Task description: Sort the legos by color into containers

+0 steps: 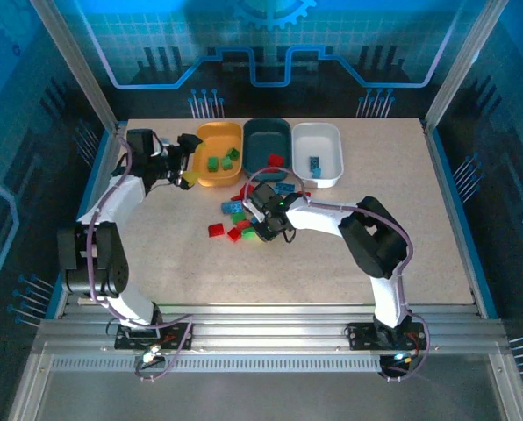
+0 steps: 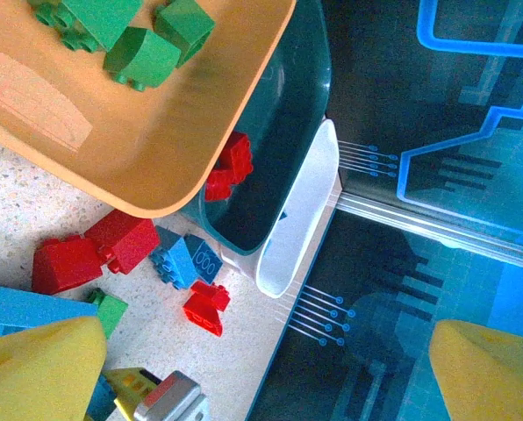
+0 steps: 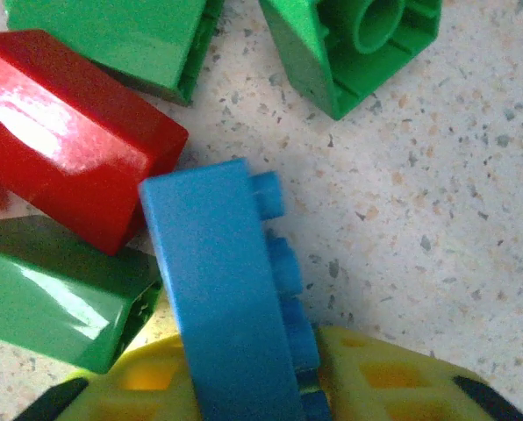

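Note:
The orange-yellow container (image 1: pixel 207 170) holds green legos (image 1: pixel 222 160), the teal container (image 1: pixel 267 139) red legos (image 1: pixel 274 160), and the white container (image 1: pixel 326 140) blue ones (image 1: pixel 315 164). A loose pile of red, green and blue legos (image 1: pixel 233 210) lies in front of the tubs. My right gripper (image 1: pixel 266 219) is down in that pile, and its yellow fingers (image 3: pixel 393 377) are shut on a blue lego (image 3: pixel 218 289) standing on edge, with a red lego (image 3: pixel 68 132) and green legos (image 3: pixel 51 298) touching it. My left gripper (image 1: pixel 191 160) hovers open by the orange-yellow container's left end, with nothing between its fingers (image 2: pixel 42 368).
The left wrist view looks over the orange-yellow container (image 2: pixel 156 149), the teal container (image 2: pixel 279 158) with red legos (image 2: pixel 231 167), and the white container's rim (image 2: pixel 301 219). Red (image 2: pixel 95 250) and blue (image 2: pixel 182 259) legos lie on the table below. The table's far edge runs just behind the tubs.

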